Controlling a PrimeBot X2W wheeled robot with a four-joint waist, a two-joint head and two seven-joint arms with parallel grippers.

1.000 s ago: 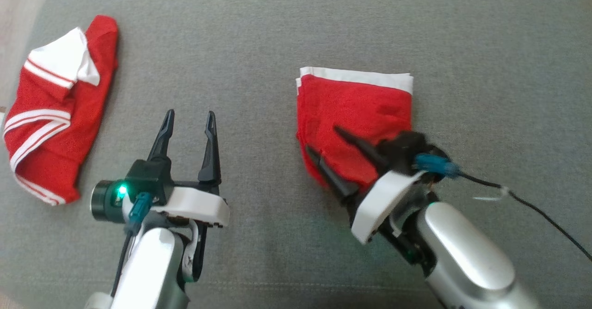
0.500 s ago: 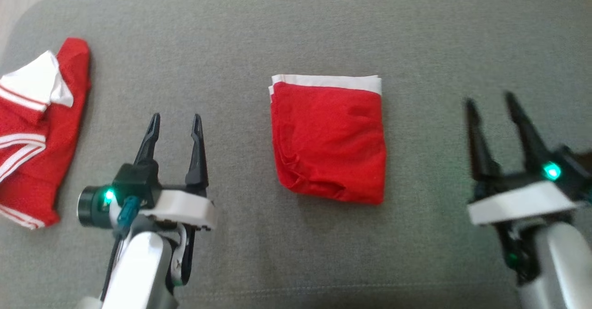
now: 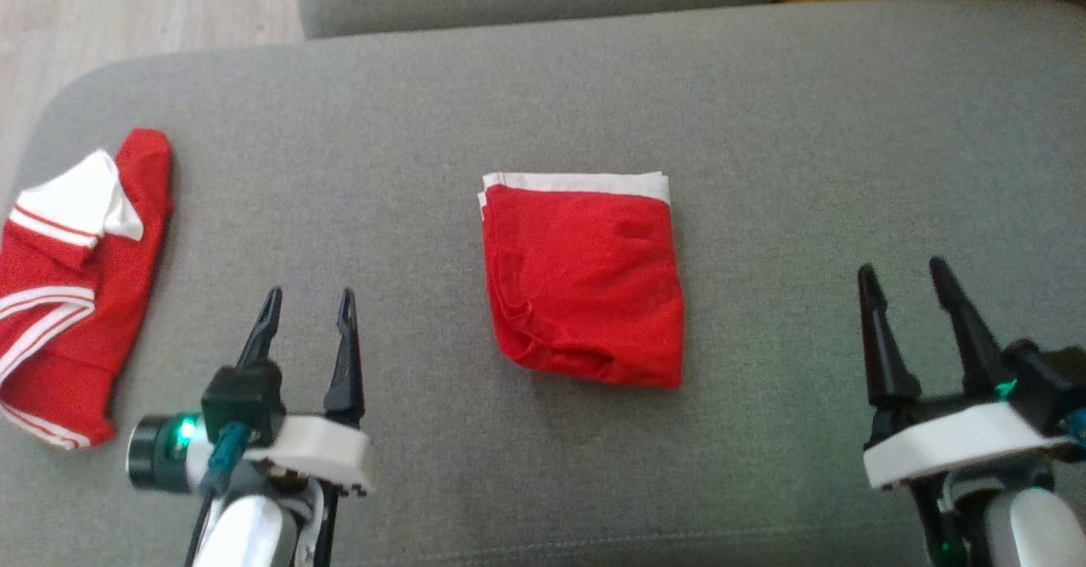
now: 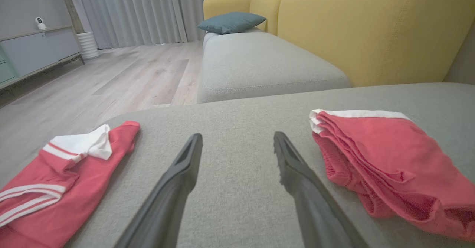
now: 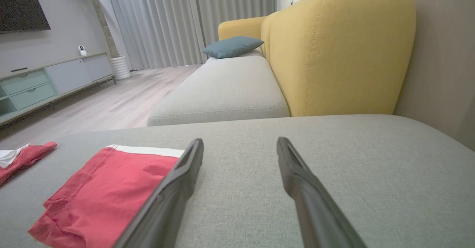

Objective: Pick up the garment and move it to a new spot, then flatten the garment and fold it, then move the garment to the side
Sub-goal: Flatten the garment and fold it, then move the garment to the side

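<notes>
Folded garment (image 3: 585, 283) is laid on the cushion (image 3: 806, 126); left pincer (image 3: 309, 293) and right pincer (image 3: 901, 266) are held wide and clear, sparing the fold.

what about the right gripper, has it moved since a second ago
Yes: the right gripper was over the folded garment and is now apart to its right.

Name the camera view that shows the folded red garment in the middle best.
Head view: the folded red garment lies whole, seen from above. The left wrist view cuts it off at the frame edge; the right wrist view hides part behind a finger.
</notes>
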